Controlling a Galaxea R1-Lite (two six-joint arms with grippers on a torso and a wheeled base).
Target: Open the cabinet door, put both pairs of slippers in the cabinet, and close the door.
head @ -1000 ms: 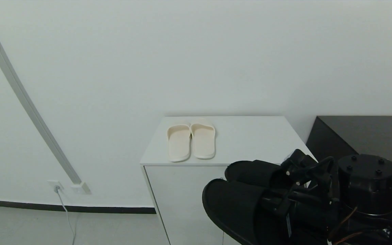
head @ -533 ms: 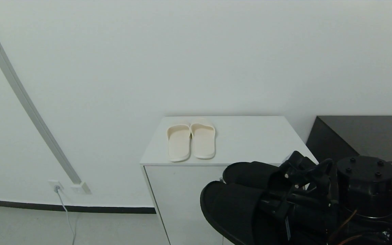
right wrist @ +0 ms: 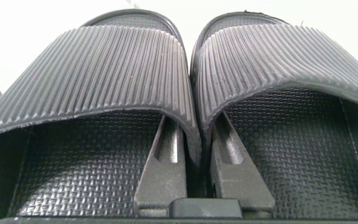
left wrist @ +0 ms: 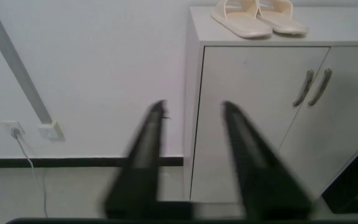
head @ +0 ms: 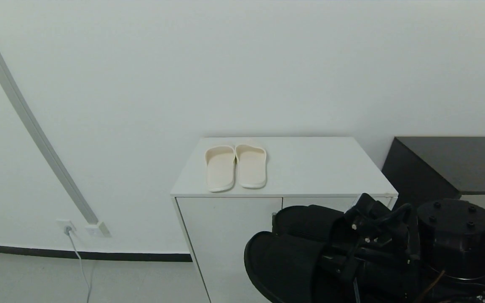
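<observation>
A white cabinet (head: 310, 168) stands against the wall with both doors shut; its two handles (left wrist: 312, 87) sit at the middle seam. On its top, near the left end, lies a cream pair of slippers (head: 235, 166) (left wrist: 260, 15), side by side. In front of the right door hangs a black pair of slippers (head: 293, 248) (right wrist: 129, 68). My right gripper (head: 352, 244) (right wrist: 194, 134) is shut on them, one finger inside each slipper, pinching the inner walls together. My left gripper (left wrist: 192, 109) is open and holds nothing, low and off the cabinet's left front corner.
A dark table (head: 457, 162) stands right of the cabinet. On the wall to the left are a socket with a cable (head: 66, 225) and a slanting grey conduit (head: 27, 122). Bare floor (head: 57, 277) lies left of the cabinet.
The head camera has shifted, so the cabinet sits higher in the picture and its door fronts show more. The right gripper with the black slippers has edged slightly left.
</observation>
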